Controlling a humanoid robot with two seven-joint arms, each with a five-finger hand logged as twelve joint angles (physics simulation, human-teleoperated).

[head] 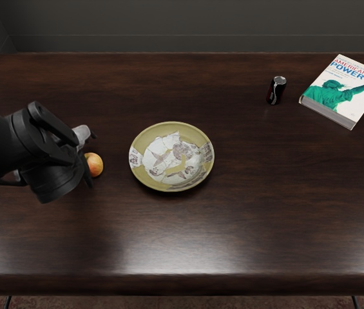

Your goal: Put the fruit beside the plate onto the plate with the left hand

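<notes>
A small orange-red fruit (pixel 95 164) lies on the dark table, just left of the yellow-green patterned plate (pixel 140 138). My left hand (pixel 75 158) comes in from the left edge and sits right against the fruit's left side, its black bulk covering part of it. I cannot make out from this view how the hand stands around the fruit. The plate holds no fruit.
A dark soda can (pixel 276 90) stands at the back right. A book (pixel 344 90) with a teal statue cover lies in the far right corner. The wooden table (pixel 233 225) stretches wide in front of the plate.
</notes>
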